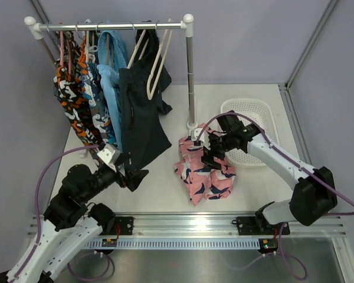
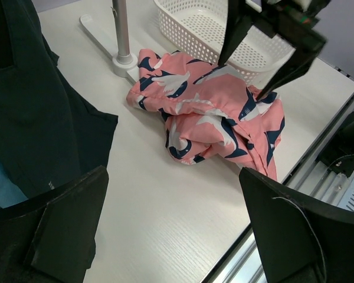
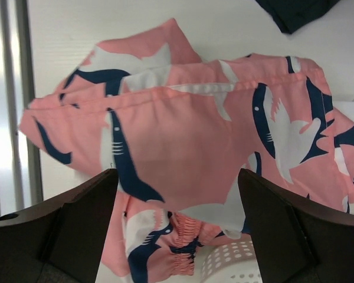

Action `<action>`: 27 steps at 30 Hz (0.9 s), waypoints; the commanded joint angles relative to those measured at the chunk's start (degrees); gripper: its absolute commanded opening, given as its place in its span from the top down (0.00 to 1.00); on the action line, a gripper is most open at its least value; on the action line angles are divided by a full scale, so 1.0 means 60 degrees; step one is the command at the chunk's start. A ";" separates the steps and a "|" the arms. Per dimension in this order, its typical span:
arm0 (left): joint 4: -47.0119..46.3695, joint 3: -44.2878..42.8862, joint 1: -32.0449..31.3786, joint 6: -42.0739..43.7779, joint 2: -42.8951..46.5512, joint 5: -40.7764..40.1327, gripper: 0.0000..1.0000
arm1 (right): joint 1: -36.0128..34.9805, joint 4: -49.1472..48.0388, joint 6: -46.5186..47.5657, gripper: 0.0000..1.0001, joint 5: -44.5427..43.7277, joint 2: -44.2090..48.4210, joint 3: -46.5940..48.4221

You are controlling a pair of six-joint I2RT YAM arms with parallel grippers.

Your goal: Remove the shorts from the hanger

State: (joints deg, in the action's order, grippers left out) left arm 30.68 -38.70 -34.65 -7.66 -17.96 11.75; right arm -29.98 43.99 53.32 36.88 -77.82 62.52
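Observation:
The pink shorts (image 1: 204,173) with navy and white print lie crumpled on the table by the rack's base, off any hanger. They also show in the left wrist view (image 2: 206,115) and the right wrist view (image 3: 189,135). The cream hanger (image 1: 157,69) hangs bare on the rail. My right gripper (image 1: 212,157) is open just above the shorts, its jaws spread wide over the fabric (image 3: 177,224); its fingertips (image 2: 222,59) are still above the pile. My left gripper (image 1: 128,175) is open and empty (image 2: 171,236), well above the table beside the navy garment's hem.
A rack (image 1: 190,71) holds a navy garment (image 1: 138,121), a blue garment (image 1: 110,88) and an orange-black-white garment (image 1: 71,103). A white basket (image 1: 252,121) stands at the right, behind the shorts, and shows in the left wrist view (image 2: 194,26). A metal rail (image 1: 189,224) runs along the near edge.

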 commanded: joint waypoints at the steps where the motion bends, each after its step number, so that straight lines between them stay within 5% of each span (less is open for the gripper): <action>1: -0.0703 0.0077 -0.0040 0.0164 0.0326 -0.0127 0.01 | -0.0320 -0.0432 0.0444 0.12 -0.1019 -0.0636 0.0435; 6: -0.0777 0.0151 -0.0040 0.0149 0.0488 -0.0303 0.01 | -0.1039 -0.0608 0.0401 0.35 -0.1460 -0.1721 0.0141; 7: -0.0762 0.0151 -0.0040 0.0134 0.0473 -0.0288 0.01 | -0.1039 -0.0593 0.0241 0.54 -0.1416 -0.1853 0.0214; 11: -0.0733 0.0122 -0.0040 0.0120 0.0458 -0.0332 0.01 | -0.1039 -0.0243 0.0166 1.00 -0.1110 -0.1753 0.0565; 18: -0.0455 -0.0200 -0.0040 0.0105 0.0049 -0.0624 0.01 | -0.0733 0.1472 -0.0812 1.00 0.0590 0.0005 0.3004; 22: -0.0440 -0.0157 -0.0040 0.0003 -0.0171 -0.0683 0.01 | 0.1121 0.1064 -0.3024 1.00 0.1249 0.0621 0.4738; 27: -0.0513 -0.0040 -0.0040 -0.0027 0.0121 -0.0874 0.01 | 0.3119 -0.0211 -0.4213 1.00 0.1221 0.1543 0.5034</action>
State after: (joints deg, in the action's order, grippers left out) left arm 29.61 -38.15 -34.65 -7.55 -18.35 8.14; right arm -14.72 45.74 35.46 41.85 -70.50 91.94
